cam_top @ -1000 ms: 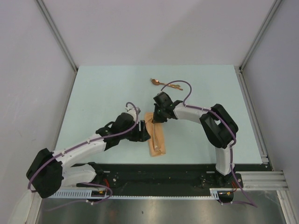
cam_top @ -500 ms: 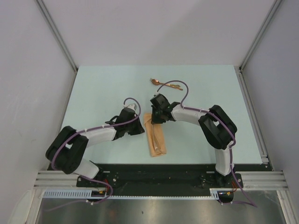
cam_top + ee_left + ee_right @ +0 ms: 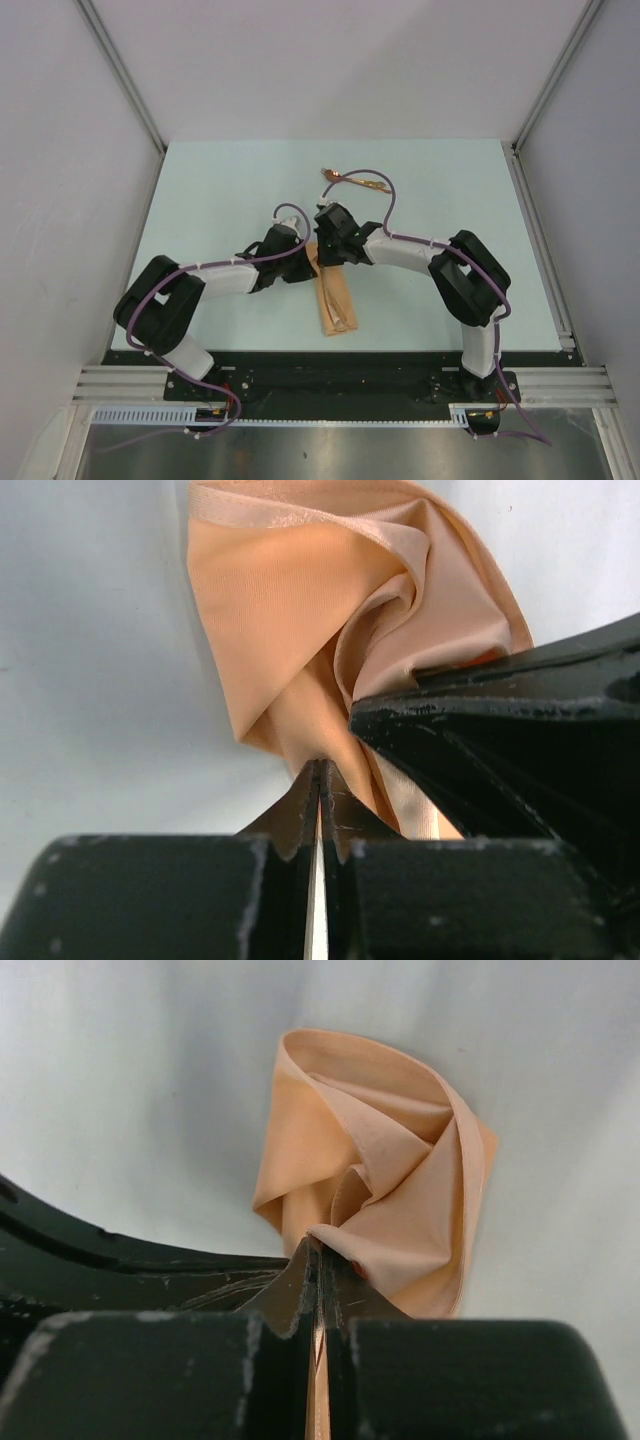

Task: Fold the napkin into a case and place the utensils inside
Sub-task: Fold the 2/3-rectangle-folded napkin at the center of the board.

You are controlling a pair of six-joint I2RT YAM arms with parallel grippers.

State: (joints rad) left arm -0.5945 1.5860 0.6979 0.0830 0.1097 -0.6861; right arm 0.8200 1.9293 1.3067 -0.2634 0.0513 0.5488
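Observation:
The peach-orange napkin lies as a narrow folded strip in the middle of the table, its far end bunched up between the two grippers. My left gripper is shut on a pinch of that far end from the left; in the left wrist view the crumpled napkin runs into the shut left gripper. My right gripper is shut on the same end from the right, with napkin cloth pinched in the right gripper. The copper utensils lie on the table beyond both grippers.
The two gripper heads nearly touch over the napkin; the right one's black body fills the right of the left wrist view. Grey walls and metal rails bound the pale table. A black base rail runs along the near edge.
My left arm has lowered its gripper to the napkin's far end and shut there. My right gripper has shifted a little left, still shut on the cloth.

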